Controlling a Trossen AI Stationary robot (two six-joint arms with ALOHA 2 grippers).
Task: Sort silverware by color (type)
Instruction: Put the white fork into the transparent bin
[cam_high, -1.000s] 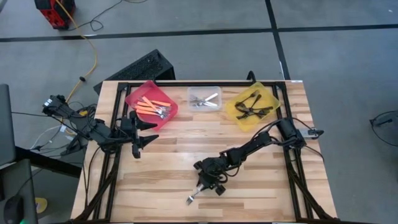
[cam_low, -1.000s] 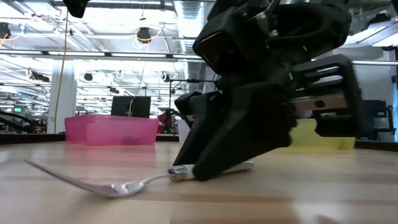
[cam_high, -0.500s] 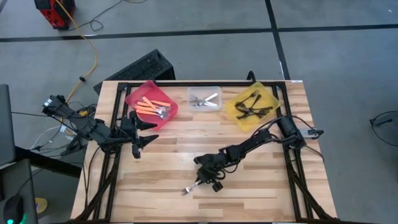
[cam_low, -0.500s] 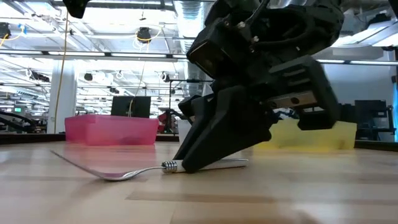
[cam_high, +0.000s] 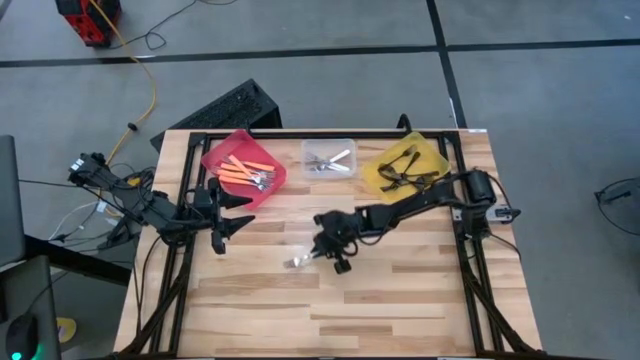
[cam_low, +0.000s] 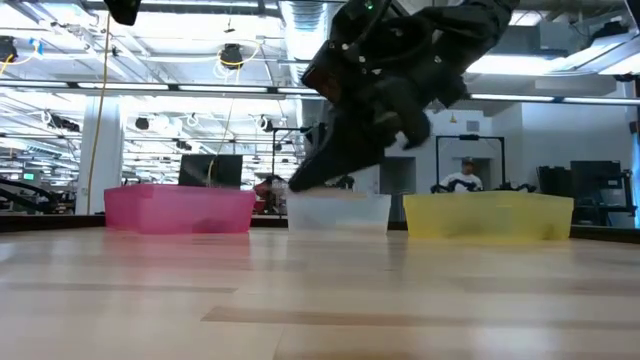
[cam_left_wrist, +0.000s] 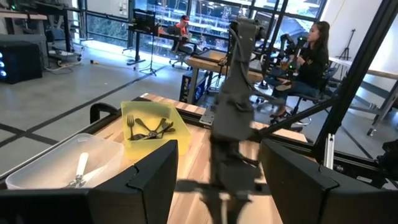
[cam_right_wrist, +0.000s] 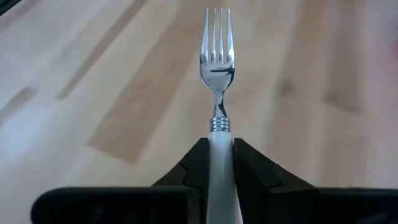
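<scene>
The right gripper (cam_high: 322, 249) has its jaws clamped on a white-handled fork (cam_right_wrist: 217, 74), lifted off the counter (cam_high: 400, 310) short of the clear bin (cam_high: 329, 159). Carry it level over that bin before letting go. The left gripper (cam_high: 222, 222), jaws apart and empty, waits beside the red bin (cam_high: 216, 155).

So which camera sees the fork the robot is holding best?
The right wrist view: the white-handled fork fills it, pinched in the right pincer. The high view shows it tiny, and the low and left wrist views don't clearly show it.

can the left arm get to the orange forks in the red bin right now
Probably yes: the left end effector waits open right beside the red bin, the orange forks lie uncovered, and the right end effector is mid-table.
</scene>
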